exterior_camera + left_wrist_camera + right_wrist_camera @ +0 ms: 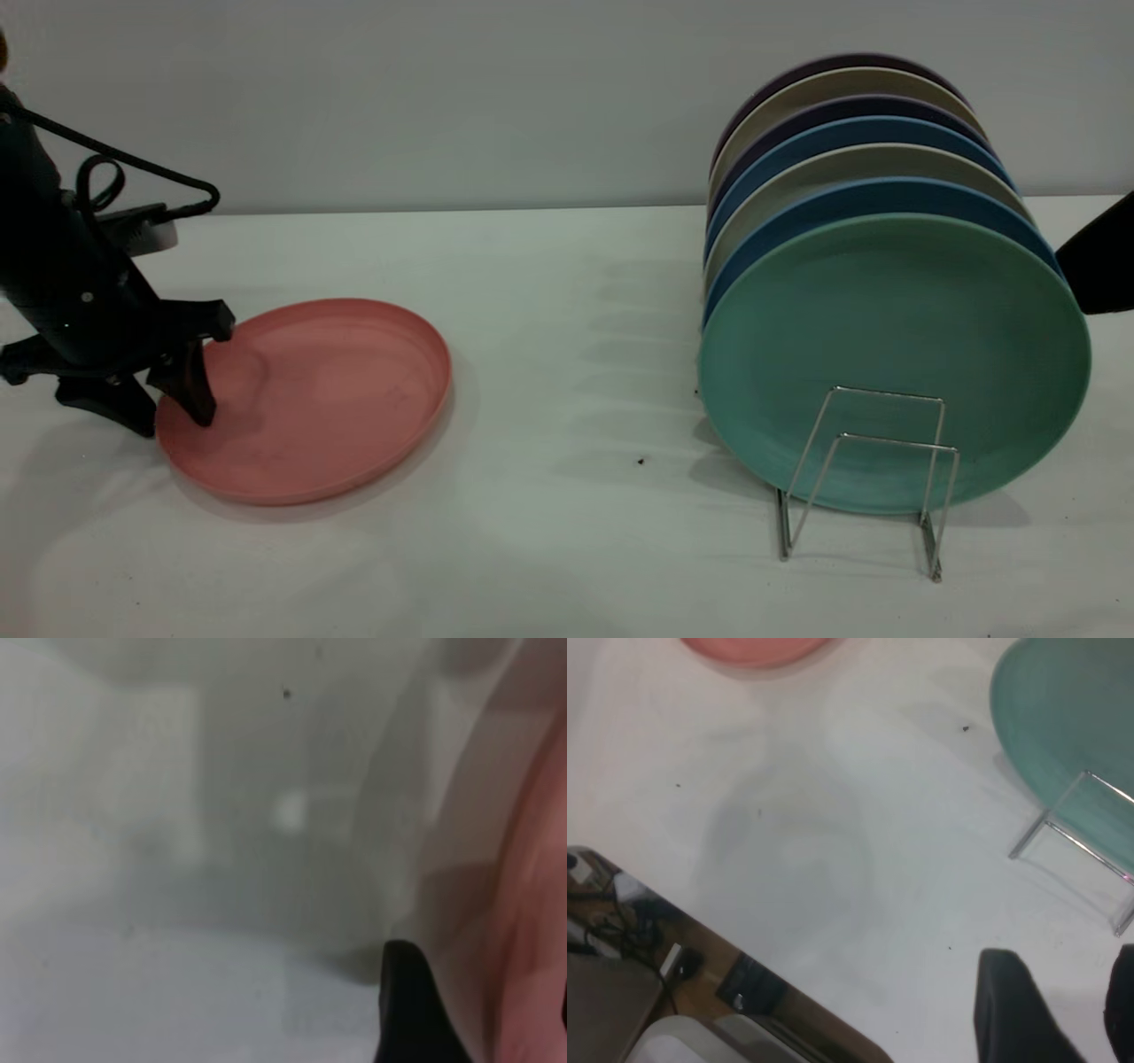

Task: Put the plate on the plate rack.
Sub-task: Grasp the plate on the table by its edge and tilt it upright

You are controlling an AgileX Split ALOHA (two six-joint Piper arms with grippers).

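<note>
The left pincer (168, 394) is down at the near-left edge of the plate (328, 399), its fingers spread apart and straddling the rim: one dark finger (190, 381) stands inside the plate on its floor, the other (111, 403) sits outside on the counter (567, 310). The rim lies in the gap between them, and I can't tell whether either finger is pressing on it. From the left wrist view, one black fingertip (412, 1001) shows just beside the plate's pink edge (532, 930).

The plate lies flat on the white counter, on the left side, well apart from the plate rack (873, 478). The rack stands on the right, its two front wire loops bare. Behind those loops a mint-green plate (895, 337) stands on edge, and behind it a row of blue (850, 199) and cream plates (842, 164) lean in line toward the wall.

The right pincer (1063, 1010) hangs above the counter beside the rack, holding nothing, its fingers parted with bare counter between them. In the exterior view only a dark bit of that arm (1099, 261) pokes in at the right edge, beside the stacked plates.
</note>
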